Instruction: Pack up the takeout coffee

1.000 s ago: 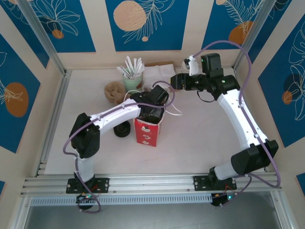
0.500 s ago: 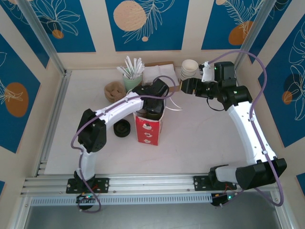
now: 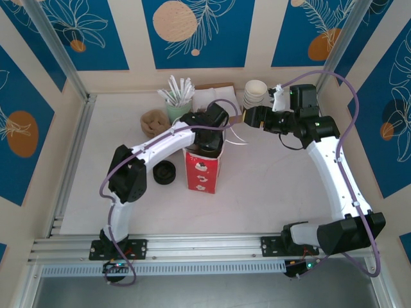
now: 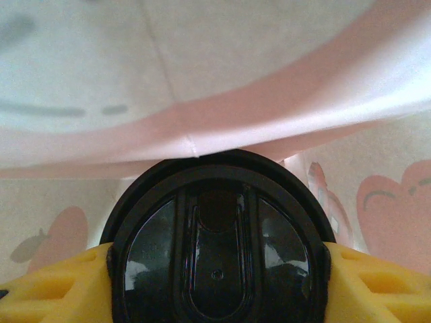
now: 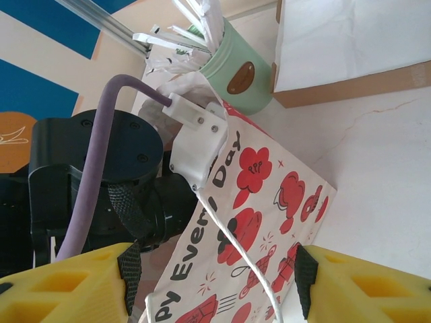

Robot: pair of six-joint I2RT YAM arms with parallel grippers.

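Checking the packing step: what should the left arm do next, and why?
Probably lower the left end effector slightly before releasing: it clamps the takeout coffee, already between the red bag walls, but the bag's floor is hidden.

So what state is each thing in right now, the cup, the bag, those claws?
paper bag: upright, top open.
takeout coffee: lid on, held inside the paper bag.
left gripper: shut on the takeout coffee.
right gripper: open, holding nothing.
loose lids: stacked beside the paper bag.
white cups: stacked, lidless.
green cup: upright, holding straws.
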